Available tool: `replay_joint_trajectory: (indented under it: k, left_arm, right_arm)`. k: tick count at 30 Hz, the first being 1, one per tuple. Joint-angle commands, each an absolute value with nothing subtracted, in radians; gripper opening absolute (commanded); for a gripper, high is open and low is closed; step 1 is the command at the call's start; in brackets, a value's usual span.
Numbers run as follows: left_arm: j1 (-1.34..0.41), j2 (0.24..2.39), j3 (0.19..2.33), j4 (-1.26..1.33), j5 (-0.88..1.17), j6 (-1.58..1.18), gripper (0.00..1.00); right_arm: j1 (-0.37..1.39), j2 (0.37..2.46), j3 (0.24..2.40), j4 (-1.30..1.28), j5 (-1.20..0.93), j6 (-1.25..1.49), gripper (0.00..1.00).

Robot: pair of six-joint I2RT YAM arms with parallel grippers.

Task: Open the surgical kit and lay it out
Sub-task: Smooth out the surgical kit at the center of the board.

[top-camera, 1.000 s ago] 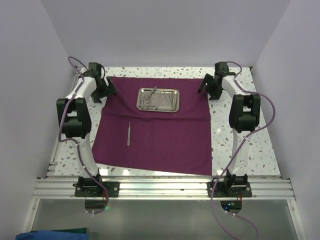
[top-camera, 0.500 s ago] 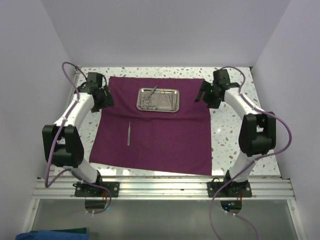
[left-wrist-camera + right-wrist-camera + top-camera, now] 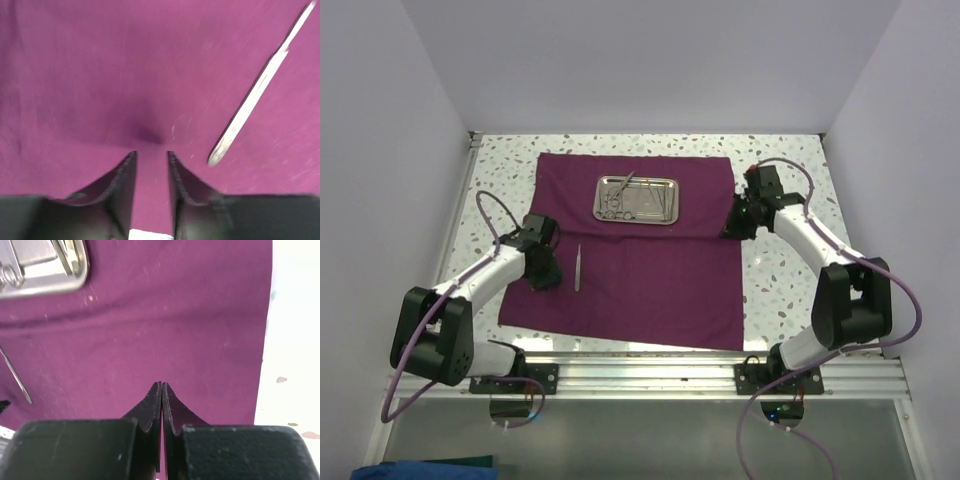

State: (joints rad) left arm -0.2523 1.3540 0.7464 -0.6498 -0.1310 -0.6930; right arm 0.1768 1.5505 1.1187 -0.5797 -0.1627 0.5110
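Observation:
The surgical kit lies opened out: a dark maroon cloth (image 3: 650, 270) is spread flat. A shiny steel tray (image 3: 636, 199) with thin instruments in it sits on the cloth's far half. A silver scalpel lies alone on the cloth's left part. My left gripper (image 3: 546, 276) hovers low over the cloth's left edge, just left of the scalpel (image 3: 260, 85). Its jaws (image 3: 151, 156) stand a narrow gap apart, with only flat cloth showing between them. At the cloth's right edge my right gripper (image 3: 734, 226) is shut (image 3: 161, 385), nothing visible between its fingers.
The speckled white table (image 3: 790, 280) shows bare strips left and right of the cloth. White walls close in the back and both sides. The aluminium rail (image 3: 640, 378) with the arm bases runs along the near edge. The tray's corner (image 3: 45, 270) appears in the right wrist view.
Both arms have drawn back from the cloth's far corners toward the near side. The left gripper came down beside the scalpel and narrowed. The right gripper has shut.

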Motion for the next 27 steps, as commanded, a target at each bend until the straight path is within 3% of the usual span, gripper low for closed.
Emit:
replay_joint_trajectory:
  k: [1,10,19,21,22,23,25,26,27]
  left_arm:
    - [-0.284,1.292,0.710,-0.633,-0.170,-0.759,0.31]
    - [-0.396,1.272,0.672,-0.761,-0.190,-0.885,0.11]
    - [-0.624,1.310,0.660,-0.859,-0.170,-1.061,0.13]
    - [-0.672,1.379,0.678,-0.880,-0.164,-1.084,0.18]
    - [-0.689,1.396,0.681,-0.881,-0.161,-1.094,0.20]
    - [-0.716,1.414,0.680,-0.862,-0.160,-1.100,0.33]
    - [-0.733,1.420,0.680,-0.848,-0.166,-1.112,0.49]
    - [-0.748,1.407,0.690,-0.832,-0.172,-1.114,0.68]
    - [-0.761,1.396,0.710,-0.831,-0.193,-1.118,0.82]
  right_arm:
    - [0.187,1.474,1.071,-0.569,-0.198,0.500,0.00]
    - [0.304,1.428,0.936,-0.537,-0.227,0.558,0.00]
    - [0.316,1.402,0.908,-0.546,-0.229,0.557,0.00]
    - [0.316,1.399,0.904,-0.546,-0.232,0.555,0.01]
    - [0.316,1.391,0.902,-0.548,-0.239,0.554,0.07]
    - [0.316,1.385,0.900,-0.542,-0.245,0.552,0.13]
    - [0.316,1.367,0.894,-0.541,-0.259,0.546,0.33]
    - [0.314,1.358,0.896,-0.545,-0.264,0.540,0.52]
    - [0.318,1.341,0.899,-0.552,-0.258,0.531,0.62]
